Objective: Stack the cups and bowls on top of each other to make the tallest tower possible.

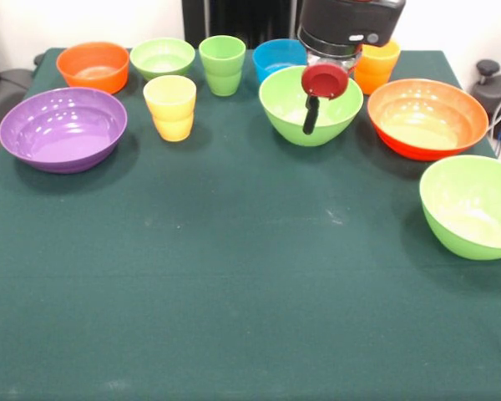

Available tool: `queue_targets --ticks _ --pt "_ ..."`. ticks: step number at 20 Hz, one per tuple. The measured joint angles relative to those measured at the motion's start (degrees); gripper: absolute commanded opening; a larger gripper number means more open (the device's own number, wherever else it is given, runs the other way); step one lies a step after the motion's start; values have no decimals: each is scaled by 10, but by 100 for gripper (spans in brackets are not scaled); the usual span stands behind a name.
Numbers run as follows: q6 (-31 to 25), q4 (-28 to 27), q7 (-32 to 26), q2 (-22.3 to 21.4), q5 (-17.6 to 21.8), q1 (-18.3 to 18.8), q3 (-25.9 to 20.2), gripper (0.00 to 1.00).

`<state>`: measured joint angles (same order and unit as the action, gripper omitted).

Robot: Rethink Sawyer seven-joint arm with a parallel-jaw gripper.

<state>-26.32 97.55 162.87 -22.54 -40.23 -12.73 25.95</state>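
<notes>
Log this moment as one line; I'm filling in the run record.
phase: nothing stacked | gripper: above middle light green bowl, fingers unclear | cups, bowls: all apart on table

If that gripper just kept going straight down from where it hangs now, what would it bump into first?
Most likely the large light green bowl right under the gripper: it seems to hang over the bowl's opening, pointing down. Depth is hard to judge from this one view, so it could sit slightly behind it.

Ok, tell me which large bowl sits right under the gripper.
The light green large bowl at the back centre; the gripper hangs over it. The other light green one sits at the right edge.
</notes>
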Motion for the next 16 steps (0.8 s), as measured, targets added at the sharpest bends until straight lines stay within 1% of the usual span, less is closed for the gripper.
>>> queue_targets --ticks 9,16 --pt "0 0 0 1 0 0 0 100" --pt "0 1 0 10 0 -3 0 100"
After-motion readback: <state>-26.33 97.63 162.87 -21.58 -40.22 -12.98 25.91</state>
